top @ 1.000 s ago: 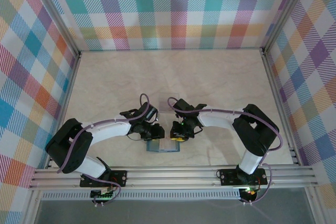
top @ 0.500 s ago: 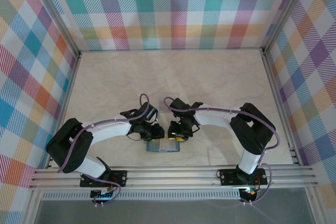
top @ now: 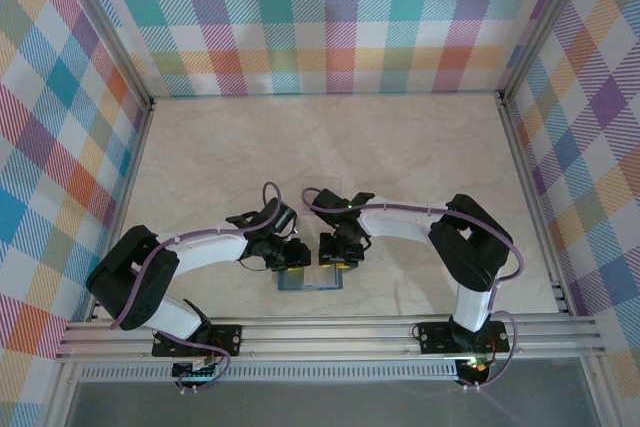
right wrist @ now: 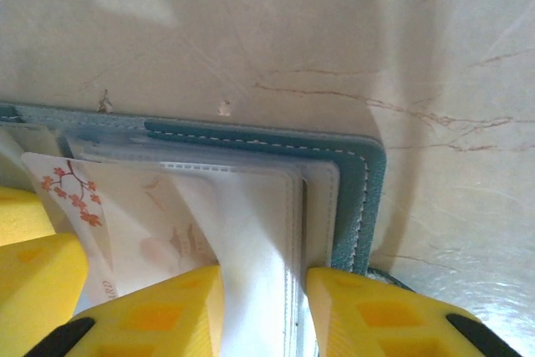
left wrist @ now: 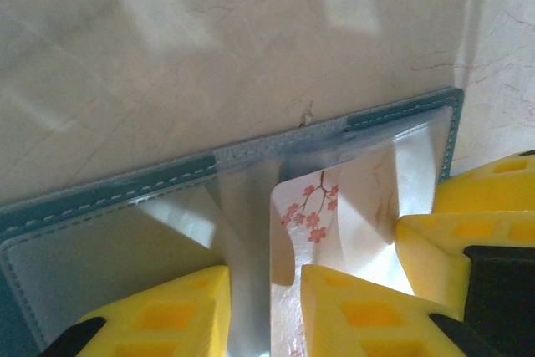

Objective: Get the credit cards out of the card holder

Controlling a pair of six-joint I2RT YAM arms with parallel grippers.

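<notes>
The teal-blue card holder (top: 310, 282) lies open and flat on the table near the front edge, its stitched rim (left wrist: 150, 181) and corner (right wrist: 355, 173) showing. A pale credit card (left wrist: 334, 206) printed with pink blossoms sits in its clear sleeves, also in the right wrist view (right wrist: 100, 206). My left gripper (top: 297, 259) hovers low over the holder's middle fold (left wrist: 263, 273), jaws apart, one finger over the card. My right gripper (top: 336, 255) stands over the holder's right half (right wrist: 263, 277), jaws apart, with a white sleeve page between them.
The marble-look table (top: 330, 147) stretches behind the holder. Plaid walls enclose three sides. An aluminium rail (top: 330, 332) runs along the front edge, just below the holder.
The right gripper has turned a little over the holder. The left gripper has edged slightly down and left. The holder has stayed in place.
</notes>
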